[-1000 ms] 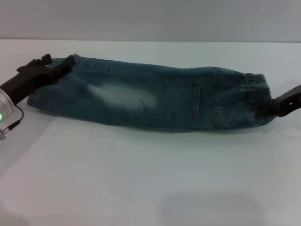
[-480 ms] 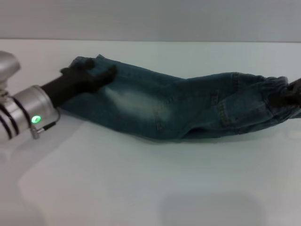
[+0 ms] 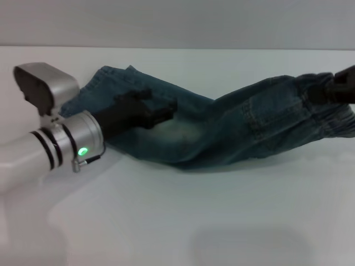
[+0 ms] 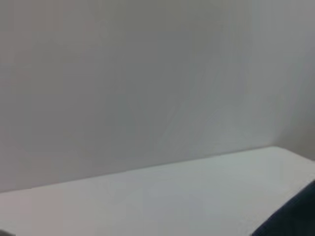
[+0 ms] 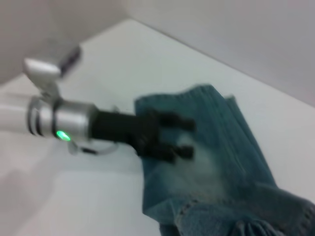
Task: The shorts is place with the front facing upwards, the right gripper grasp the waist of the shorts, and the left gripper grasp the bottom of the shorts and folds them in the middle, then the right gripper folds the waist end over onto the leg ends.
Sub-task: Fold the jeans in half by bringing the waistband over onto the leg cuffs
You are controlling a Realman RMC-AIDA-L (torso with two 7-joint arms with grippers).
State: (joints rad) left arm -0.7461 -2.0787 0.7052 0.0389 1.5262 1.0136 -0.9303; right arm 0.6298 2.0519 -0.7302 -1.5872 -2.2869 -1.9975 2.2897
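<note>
The blue denim shorts (image 3: 233, 130), folded lengthwise, lie across the white table. Their leg ends (image 3: 108, 80) sit flat at the left. The elastic waist (image 3: 338, 119) is raised off the table at the far right, where my right gripper (image 3: 333, 88) is shut on it. My left gripper (image 3: 158, 106) reaches over the leg half and hovers just above the denim, its black fingers (image 5: 172, 121) spread apart with pale denim (image 5: 197, 167) showing between them. The left wrist view catches only a dark corner of the shorts (image 4: 295, 221).
The white table (image 3: 166, 221) stretches bare in front of the shorts and ends at a grey wall (image 3: 177, 22) behind them. My left arm's silver forearm (image 3: 55, 144) with its green light lies low across the table's left side.
My left gripper has travelled right, from the leg hems to over the middle of the leg half. My right gripper has lifted the waist, and the shorts have bunched and shifted right.
</note>
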